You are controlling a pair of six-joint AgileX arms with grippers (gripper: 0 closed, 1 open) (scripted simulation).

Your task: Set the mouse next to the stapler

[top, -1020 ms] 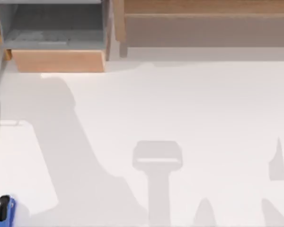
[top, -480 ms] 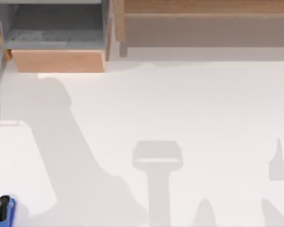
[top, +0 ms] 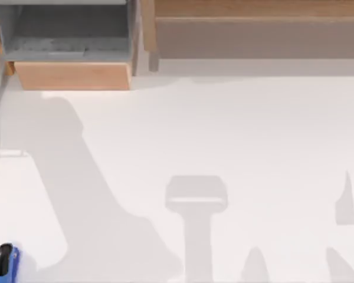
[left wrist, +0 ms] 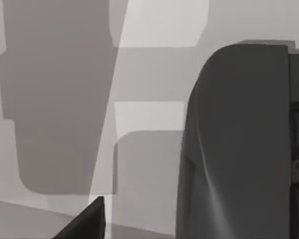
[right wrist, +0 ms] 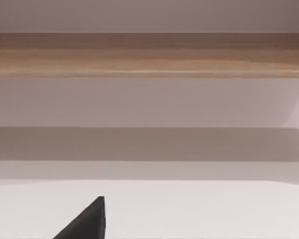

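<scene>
Arm shadow (top: 76,177) narrowed leftward; stapler (top: 6,263) unmoved, table's (top: 253,135) bottom-left corner; grippers' state untellable

Table (top: 236,130) matt white, smooth. Stapler (top: 6,264): glossy blue plastic (black strip on top). Drawer front (top: 74,75) and shelf edge (right wrist: 149,55): pale wood grain.

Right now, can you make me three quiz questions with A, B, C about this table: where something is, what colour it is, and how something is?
1. Where on the table is the stapler?
A. lower left corner of the top view
B. middle
C. upper right corner

2. What colour is the stapler's body?
A. red
B. blue
C. green

3. How is the drawer at the upper left?
A. pulled open
B. pushed shut
C. taken off

Answers: 1 A, it sits at the lower left edge. 2 B, blue with a black top strip. 3 A, its grey inside shows behind the wooden front.
</scene>
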